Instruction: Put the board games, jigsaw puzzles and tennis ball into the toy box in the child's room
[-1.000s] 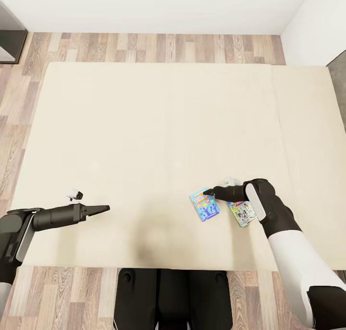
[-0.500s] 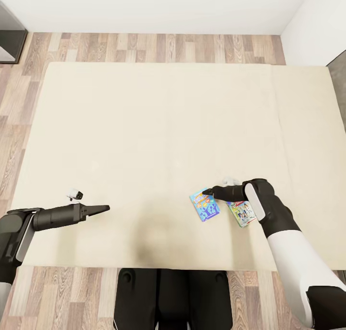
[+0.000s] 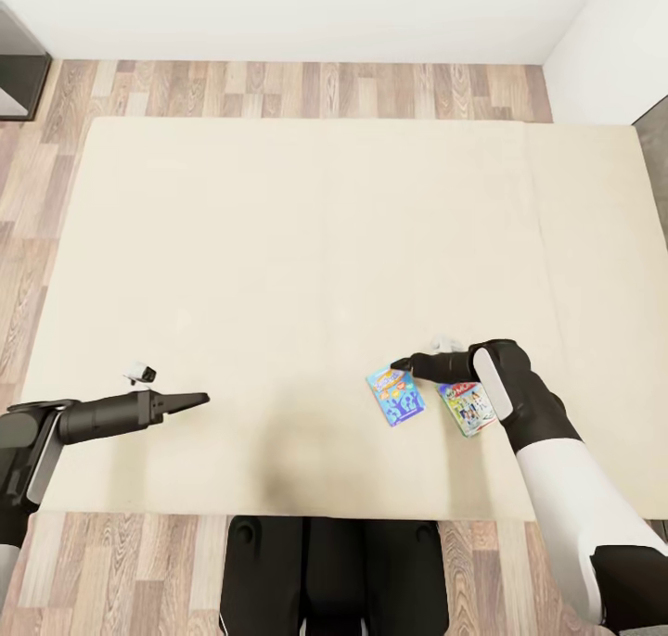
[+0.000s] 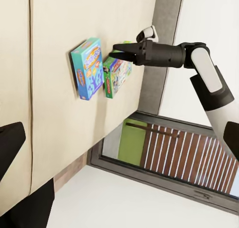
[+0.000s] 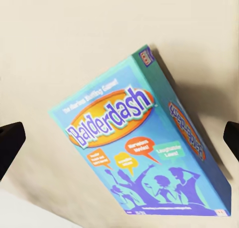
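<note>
Far off on the left side of the bed [image 3: 278, 247], the left gripper [image 3: 190, 400]: dark fingers stretched out low over the beige mattress, looking pressed together to a point in the head view yet showing as two separate dark tips at the frame's edge in the left wrist view, so open or shut cannot be told; nothing held, a small white object close by. Well apart from those fingers, across a long bare stretch of mattress, the blue board game [image 3: 395, 396], flat on the bed near its front edge, long axis running away from the robot with a slight slant. Directly above its far end, the right gripper [image 3: 401, 365], reaching in from the right; fingers spread wide with nothing between them, judging by the right wrist view, where the two dark tips sit at opposite edges and the blue box [image 5: 144, 158] lies squarely ahead between them, its "Balderdash" lid facing the camera and its long axis slanted across the line joining the tips. Just beside, further right and partly under the right forearm, the second board game [image 3: 467, 408], white and green, roughly parallel to the first. Plainly the nearer arm for either box: the right. Probably a short drop onto the blue box next, fingers straddling its narrow width, with care not to nudge the neighbour.
</note>
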